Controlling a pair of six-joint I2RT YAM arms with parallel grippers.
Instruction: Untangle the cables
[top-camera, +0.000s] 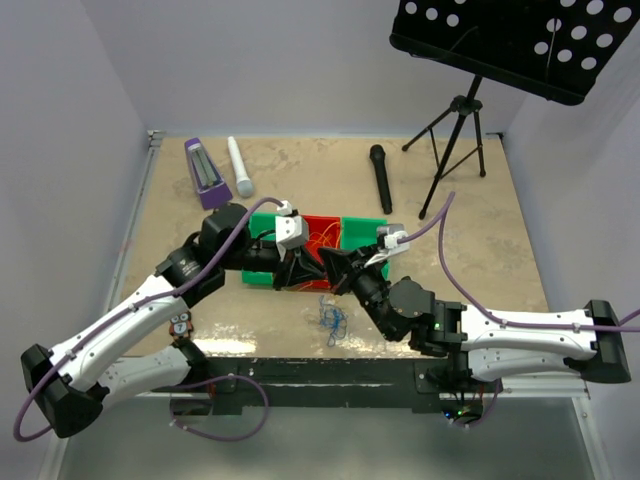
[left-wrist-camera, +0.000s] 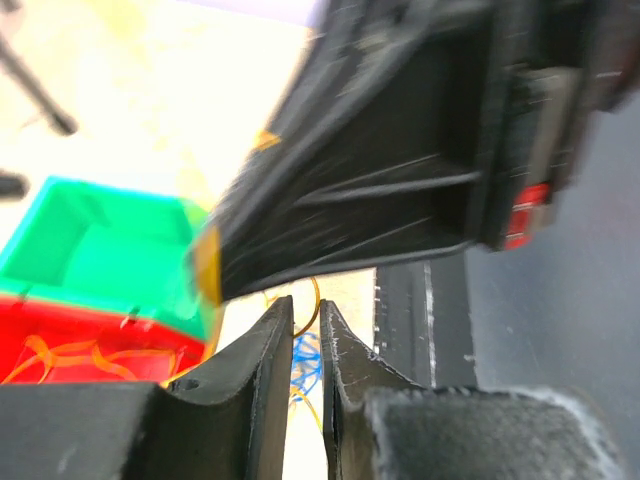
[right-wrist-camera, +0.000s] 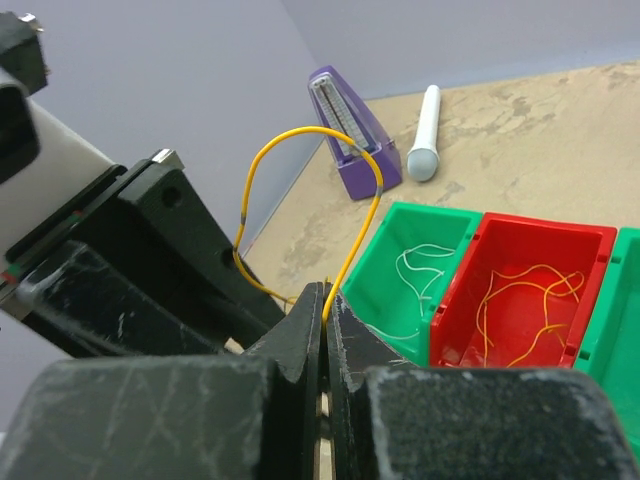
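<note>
From above, hard to pick out any wire but the blue tangle (top-camera: 331, 320), lying on the table (top-camera: 480, 230) just near of the red bin (top-camera: 322, 232). From the right wrist, clearly shown: yellow cable (right-wrist-camera: 305, 129) looping upward, pinched in the pressed-together right gripper (right-wrist-camera: 325, 300). Left gripper (left-wrist-camera: 305, 305) narrowed to a slit; cannot tell whether nipping anything. Right claw badly blurred there.

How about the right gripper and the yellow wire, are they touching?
Touching. The right wrist view shows the yellow wire looping down into the right gripper, pinched between its shut jaws.
</note>
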